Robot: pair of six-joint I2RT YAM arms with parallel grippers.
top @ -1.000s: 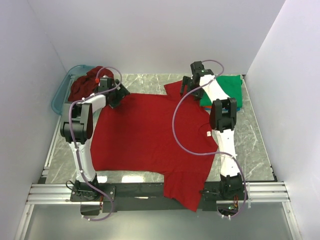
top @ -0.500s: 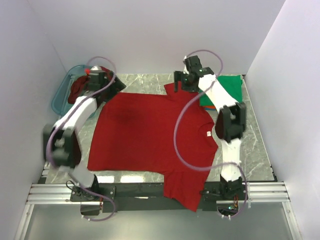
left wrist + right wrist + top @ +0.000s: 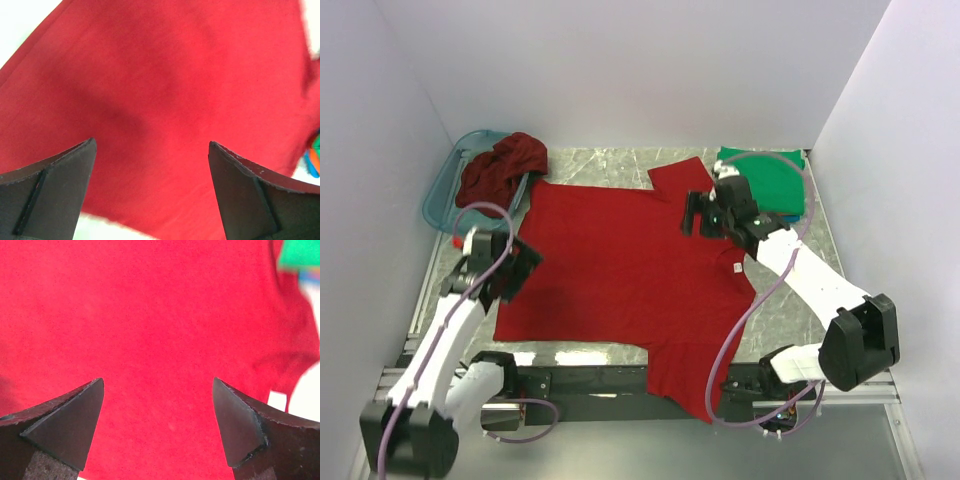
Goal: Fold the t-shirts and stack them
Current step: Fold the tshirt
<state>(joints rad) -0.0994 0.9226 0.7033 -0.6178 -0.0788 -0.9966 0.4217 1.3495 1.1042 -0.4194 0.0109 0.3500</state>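
Top cam: I see the red t-shirt spread flat on the marble table. One sleeve points to the far side, and one part hangs over the near edge. On its right side there is a small white label, too small for me to read, no brand visible. The maroon t-shirt lies crumpled in the teal basket at the far-left corner. The green t-shirt lies folded at the far-right corner, just beside the red one.

The left gripper is over the left edge of the red cloth with its jaws spread wide, nothing between them. The right gripper is over the far-right part of the red shirt, near the sleeve, also spread and empty. Neither one touches the cloth.

Left wrist cam: two black fingers stand far apart and red cloth fills approx. the whole pic. At the right edge there is a blurred bit of green, orange and blue.

Right wrist cam: fingers wide apart and red cloth below. Green shows in the top-right corner and the white label at the right edge, w/o any text I can read.
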